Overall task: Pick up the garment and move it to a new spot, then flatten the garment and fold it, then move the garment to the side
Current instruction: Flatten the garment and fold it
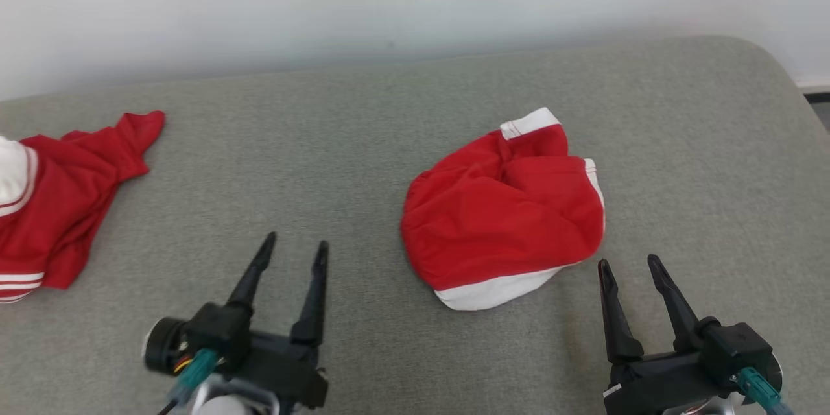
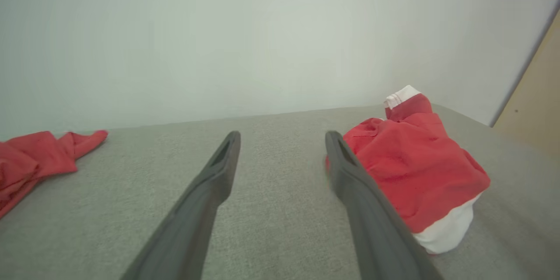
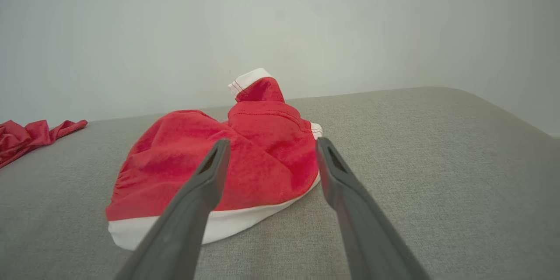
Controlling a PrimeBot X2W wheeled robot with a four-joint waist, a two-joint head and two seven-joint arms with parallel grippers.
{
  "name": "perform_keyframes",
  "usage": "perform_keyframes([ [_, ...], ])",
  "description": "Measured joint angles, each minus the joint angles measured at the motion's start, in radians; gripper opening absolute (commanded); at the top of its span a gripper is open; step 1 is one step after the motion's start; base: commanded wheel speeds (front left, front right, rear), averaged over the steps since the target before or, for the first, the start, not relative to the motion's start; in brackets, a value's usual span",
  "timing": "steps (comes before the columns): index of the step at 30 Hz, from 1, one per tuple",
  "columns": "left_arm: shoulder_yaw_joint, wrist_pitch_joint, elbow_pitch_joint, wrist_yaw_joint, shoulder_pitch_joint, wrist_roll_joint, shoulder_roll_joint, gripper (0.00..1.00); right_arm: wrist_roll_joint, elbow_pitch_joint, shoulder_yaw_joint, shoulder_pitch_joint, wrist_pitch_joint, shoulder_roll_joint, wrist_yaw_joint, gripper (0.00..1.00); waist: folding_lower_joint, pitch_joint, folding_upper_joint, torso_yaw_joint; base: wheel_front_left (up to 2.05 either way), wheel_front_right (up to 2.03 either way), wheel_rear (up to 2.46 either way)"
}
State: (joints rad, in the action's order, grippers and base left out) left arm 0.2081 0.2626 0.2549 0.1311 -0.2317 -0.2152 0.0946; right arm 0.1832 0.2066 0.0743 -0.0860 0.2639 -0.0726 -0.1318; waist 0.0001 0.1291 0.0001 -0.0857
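Note:
A red garment (image 1: 502, 207) with white trim lies crumpled in a heap on the grey cushion, right of centre. In the left wrist view the garment (image 2: 411, 166) sits to the right of the fingers; in the right wrist view the garment (image 3: 223, 162) lies just ahead. My right gripper (image 1: 628, 263) stands open at the heap's near right corner, apart from the cloth. My left gripper (image 1: 295, 242) stands open over bare cushion, well left of the heap. Both hold nothing.
A second red and white garment (image 1: 52, 207) lies crumpled at the cushion's far left edge. The grey cushion (image 1: 292, 162) ends at a pale wall (image 1: 389, 0) behind and rounds off at the right. Bare cushion stretches between the two garments.

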Motion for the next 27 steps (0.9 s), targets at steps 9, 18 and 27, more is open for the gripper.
perform_keyframes([
  [9,0.205,0.0,0.224,0.0,-0.157,-0.089,0.025,1.0,0.008,-0.005,0.004,-0.02,0.0,0.01,0.0,1.0,0.0,0.044,0.0,-0.082,0.0,0.0,0.0],
  [18,0.323,0.0,0.417,0.0,-0.249,-0.161,0.039,1.0,0.014,-0.01,0.001,-0.039,0.0,0.017,0.0,1.0,0.0,0.092,0.0,-0.147,0.0,0.0,0.0],
  [27,0.375,0.0,0.483,0.0,-0.319,-0.223,0.02,0.0,0.016,-0.012,-0.01,-0.052,0.0,0.02,0.0,1.0,0.0001,0.123,0.0,-0.177,0.0,0.0,0.0],
])
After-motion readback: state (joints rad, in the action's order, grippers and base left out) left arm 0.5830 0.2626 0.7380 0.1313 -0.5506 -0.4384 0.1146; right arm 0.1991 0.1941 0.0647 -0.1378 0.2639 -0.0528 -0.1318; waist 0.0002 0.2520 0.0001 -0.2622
